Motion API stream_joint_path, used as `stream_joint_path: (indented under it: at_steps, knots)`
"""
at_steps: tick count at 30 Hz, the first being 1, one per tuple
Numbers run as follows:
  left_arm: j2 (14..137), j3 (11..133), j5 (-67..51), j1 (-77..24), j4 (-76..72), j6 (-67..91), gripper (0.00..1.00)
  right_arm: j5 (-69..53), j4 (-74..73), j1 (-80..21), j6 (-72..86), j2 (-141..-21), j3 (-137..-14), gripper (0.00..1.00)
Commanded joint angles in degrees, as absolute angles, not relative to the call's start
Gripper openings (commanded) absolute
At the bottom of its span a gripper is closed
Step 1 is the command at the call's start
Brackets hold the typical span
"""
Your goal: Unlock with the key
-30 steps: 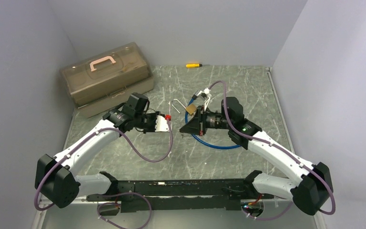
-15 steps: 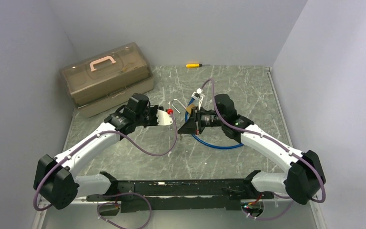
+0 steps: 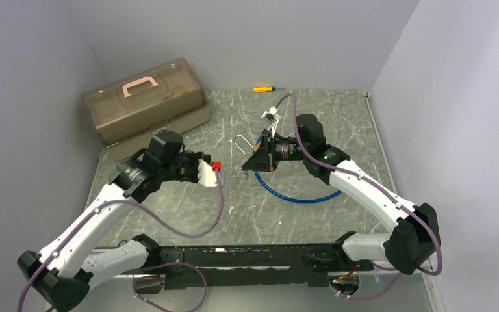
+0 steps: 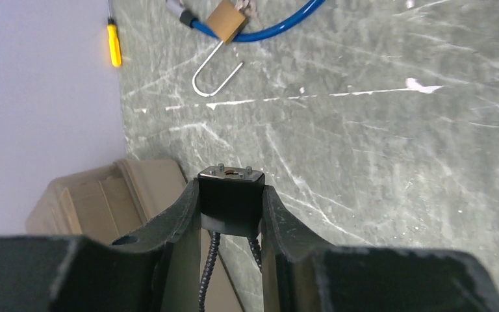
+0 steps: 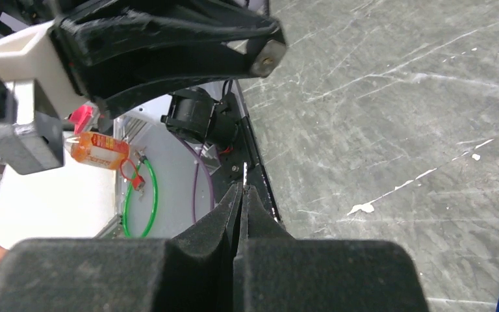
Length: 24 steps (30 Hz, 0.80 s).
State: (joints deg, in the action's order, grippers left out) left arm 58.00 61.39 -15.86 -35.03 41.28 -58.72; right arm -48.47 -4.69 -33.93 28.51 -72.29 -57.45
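Padlock [image 4: 227,21] is found lying flat on the table [image 3: 344,114], just beyond the right gripper [image 3: 247,167] and partly hidden by it in the top view; it is well apart from the left gripper [image 3: 209,174], ahead of which it is seen at the far edge of the wrist view; its body is a small rectangular piece of brass colour, dull and smooth; its shackle [image 4: 216,77] is a long, thin U of bright metal, one leg run into the body, the other ended apart from it; a blue cable [image 3: 292,197], glossy and round, is laid in a loop on the table, one end being met by the lock body; the left fingers are pressed against both sides of a black block [image 4: 230,195], squarish, with a brass-coloured centre and two small screws on its top face, two braided cords being hung beneath it; the right fingers are pressed flat together, and whether anything is pinched between them cannot be told; the table surface is grey-green, marbled with pale scratches; a yellow screwdriver [image 3: 262,88] is laid by the back wall; a translucent brown case [image 3: 143,107] with a pink handle is set at the far left corner, beyond the left arm.
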Motion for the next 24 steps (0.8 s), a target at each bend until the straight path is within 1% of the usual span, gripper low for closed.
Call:
stream_joint_path:
  at_steps: [1,3,5,7,8,11,15,24]
  knots:
    - [51.66,58.51,-24.80,-35.39,47.46,-68.08,0.00,-49.79,-1.24,-34.03,28.91,-70.00,-58.27,0.00]
    - [46.60,53.27,-27.60,-35.61,44.66,-72.78,0.00,-49.22,-1.37,-34.72,28.33,-69.09,-57.57,0.00]
    - [39.59,46.12,-30.37,-36.05,38.59,-78.50,0.00,-48.53,-1.41,-35.78,27.87,-68.22,-56.74,0.00]
    - [34.04,40.07,-31.04,-37.24,29.95,-79.07,0.00,-47.36,-1.48,-37.02,27.21,-67.52,-55.84,0.00]
    - [32.94,38.93,-31.05,-38.22,28.23,-79.77,0.00,-46.44,-1.73,-37.67,26.67,-67.18,-55.59,0.00]
    - [33.90,40.10,-28.37,-41.03,23.61,-75.96,0.00,-44.23,-1.86,-39.94,25.36,-66.37,-54.64,0.00]
    - [36.27,42.38,-25.89,-41.89,18.15,-72.19,0.00,-39.96,-4.90,-43.32,21.76,-65.87,-54.90,0.00]
    - [34.98,36.62,-20.89,-43.57,6.21,-73.13,0.00,-33.57,-4.42,-44.70,19.87,-64.06,-53.29,0.00]
